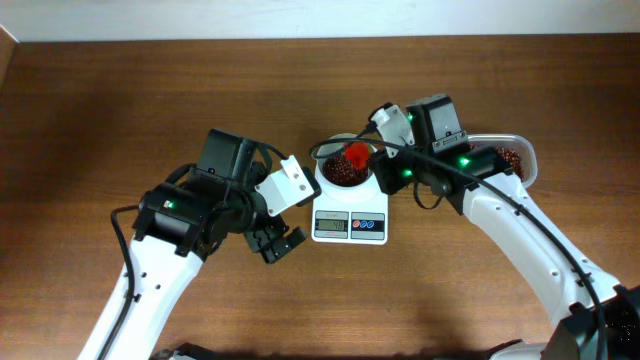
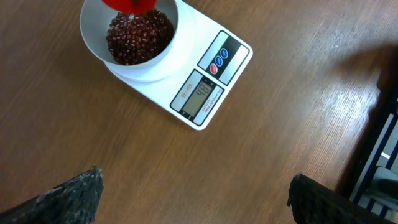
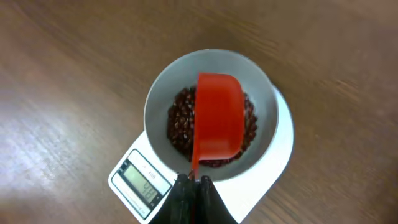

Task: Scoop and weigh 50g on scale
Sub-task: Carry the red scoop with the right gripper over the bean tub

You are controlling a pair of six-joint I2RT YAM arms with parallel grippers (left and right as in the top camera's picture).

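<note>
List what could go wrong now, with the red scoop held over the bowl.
1. The red scoop hangs over the bowl already holding beans; one more tip may overshoot the target.
2. If the scoop presses on bowl or beans, the scale would likely misread.
3. The right gripper pinches only the thin handle; the scoop could twist.

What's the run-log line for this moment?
right end effector: shut on red scoop over bowl | left end effector: open, empty | bowl of beans on scale
</note>
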